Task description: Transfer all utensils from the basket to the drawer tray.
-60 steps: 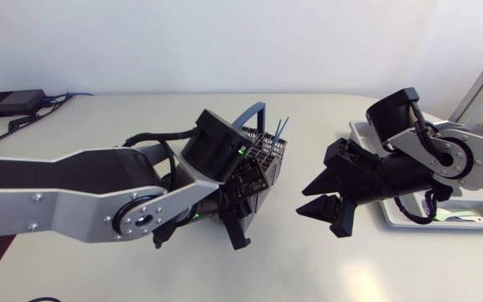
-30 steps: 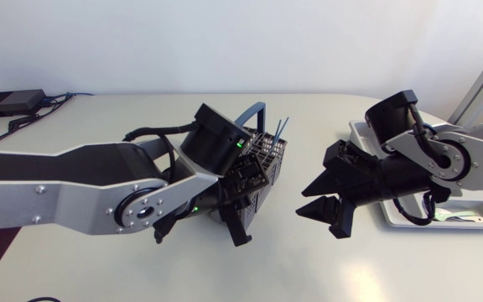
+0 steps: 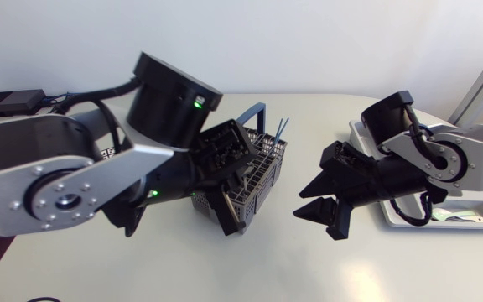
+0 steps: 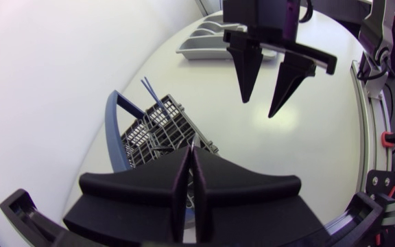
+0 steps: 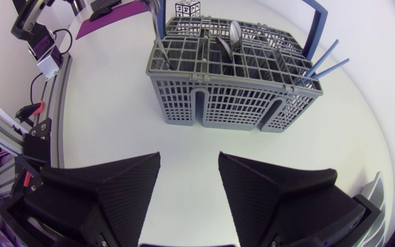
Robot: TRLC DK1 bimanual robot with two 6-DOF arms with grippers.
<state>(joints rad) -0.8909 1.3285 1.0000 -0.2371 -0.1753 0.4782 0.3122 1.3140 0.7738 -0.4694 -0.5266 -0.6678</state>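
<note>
Head view is showing the left arm coming in from the table's (image 3: 309,268) left edge. The left end effector (image 3: 228,226) is hanging over the near-left corner of the grey cutlery basket (image 3: 268,172) with its fingers pointing down. In the left wrist view those fingers (image 4: 181,180) are lying almost flat together, leaving only a hairline slit. A thin pale sliver is showing at their tips, and I cannot tell whether anything is pinched there.

The right end effector (image 3: 309,200) is hovering above bare table, just to the right of the basket. Its two wedge fingers are standing well apart and holding nothing, as the right wrist view (image 5: 189,156) and the left wrist view (image 4: 259,106) are both showing.

The cutlery basket (image 5: 232,103) is standing upright near the middle of the table with its blue hoop handle (image 3: 254,113) raised. A spoon (image 5: 233,31) is sitting bowl-up in one of its middle compartments. Two blue sticks (image 5: 324,62) are leaning out of its far-right corner.

The drawer tray (image 3: 360,128) is lying by the table's right edge, well apart from the basket and largely hidden under the right arm.

A black box (image 3: 11,102) with cables is sitting at the far-left corner.
</note>
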